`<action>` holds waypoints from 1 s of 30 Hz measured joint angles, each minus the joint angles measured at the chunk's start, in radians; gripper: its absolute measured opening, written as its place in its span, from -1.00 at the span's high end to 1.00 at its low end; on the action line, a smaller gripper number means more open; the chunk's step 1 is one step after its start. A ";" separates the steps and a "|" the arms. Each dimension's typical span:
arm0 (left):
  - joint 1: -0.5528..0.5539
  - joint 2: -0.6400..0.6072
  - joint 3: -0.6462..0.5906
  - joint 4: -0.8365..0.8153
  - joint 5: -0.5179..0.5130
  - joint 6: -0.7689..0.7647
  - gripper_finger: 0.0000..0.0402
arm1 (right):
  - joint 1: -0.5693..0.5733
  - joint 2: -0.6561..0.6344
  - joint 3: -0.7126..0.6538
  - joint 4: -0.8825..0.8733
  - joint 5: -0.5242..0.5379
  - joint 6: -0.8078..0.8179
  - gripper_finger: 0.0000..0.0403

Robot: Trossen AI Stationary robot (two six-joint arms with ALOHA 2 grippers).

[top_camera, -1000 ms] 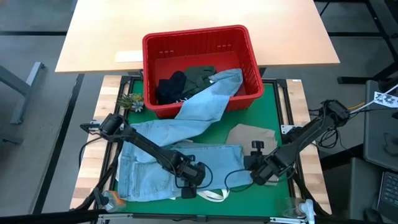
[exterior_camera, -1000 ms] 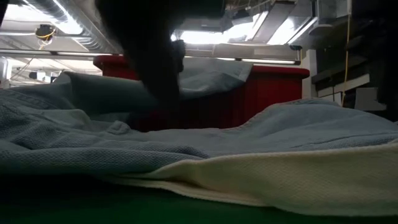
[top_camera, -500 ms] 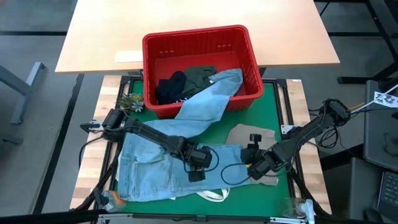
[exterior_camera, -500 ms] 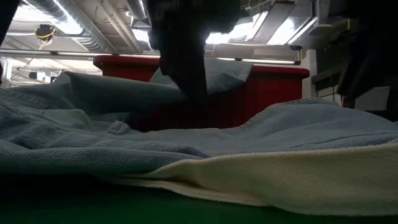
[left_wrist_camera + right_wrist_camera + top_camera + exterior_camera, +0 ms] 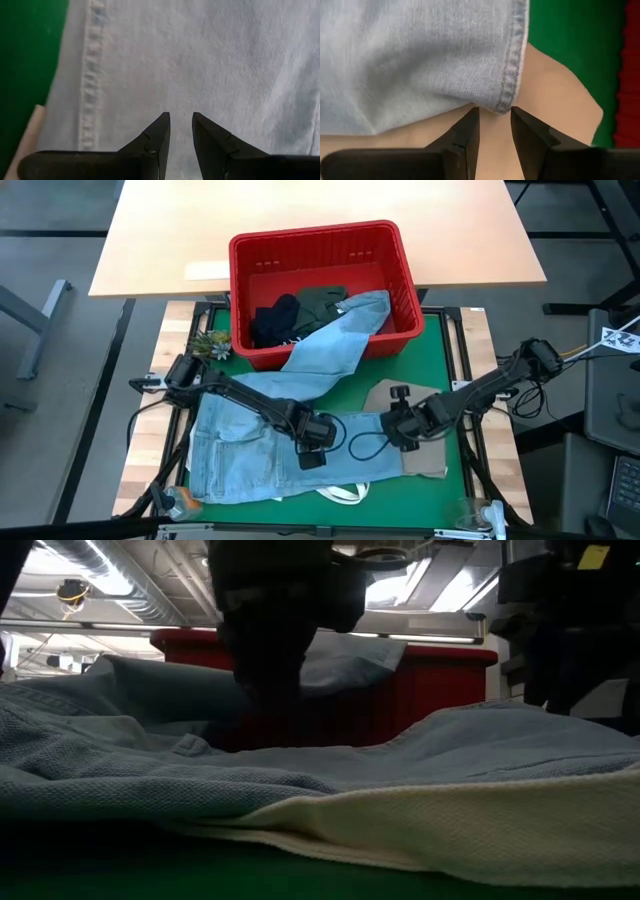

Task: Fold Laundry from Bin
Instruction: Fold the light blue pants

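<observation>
The light blue jeans (image 5: 250, 445) lie spread on the green mat. One leg runs up over the rim of the red bin (image 5: 315, 232); the other leg's hem (image 5: 512, 75) rests on a beige cloth (image 5: 405, 395). Dark garments (image 5: 300, 310) lie inside the bin. My left gripper (image 5: 181, 120) points down over the middle of the jeans (image 5: 225, 60), open by a narrow gap with nothing between its fingers. My right gripper (image 5: 494, 114) hangs over the hem's corner and the beige cloth (image 5: 555, 100), also open by a narrow gap and holding nothing.
White straps (image 5: 340, 495) of a cream bag stick out from under the jeans at the near edge, and its cloth (image 5: 450, 830) fills the low view's foreground. A small plant (image 5: 207, 342) sits left of the bin. A wooden table (image 5: 160, 240) stands behind the mat.
My left gripper has moved over the jeans toward the far edge and slightly right. My right gripper has moved toward the table's left and far edge, from the beige cloth's near part to the jeans' hem, and rolled about its axis. The cloth has not shifted.
</observation>
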 joint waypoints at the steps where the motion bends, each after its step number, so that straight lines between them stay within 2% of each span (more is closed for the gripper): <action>1: -0.005 0.000 -0.002 0.000 0.000 0.000 0.61 | -0.010 0.000 0.000 0.002 -0.012 -0.023 0.44; 7: -0.030 0.000 -0.004 0.002 -0.009 -0.005 0.61 | -0.068 0.000 0.000 0.056 -0.131 -0.158 0.44; 12: -0.046 0.000 -0.004 0.007 -0.010 -0.006 0.61 | -0.101 0.000 0.000 0.069 -0.241 -0.211 0.44; 16: -0.060 0.013 -0.004 0.044 -0.010 -0.023 0.61 | -0.105 0.000 0.000 0.072 -0.264 -0.257 0.53; 22: -0.079 0.034 -0.005 0.120 -0.011 -0.032 0.61 | -0.106 0.000 0.000 0.075 -0.229 -0.269 0.94; 27: -0.083 0.037 -0.005 0.208 -0.014 -0.031 0.61 | -0.106 0.000 0.000 0.074 -0.110 -0.271 0.88; 30: -0.079 0.037 -0.005 0.314 -0.034 -0.032 0.61 | -0.110 0.000 0.000 0.076 -0.058 -0.270 0.95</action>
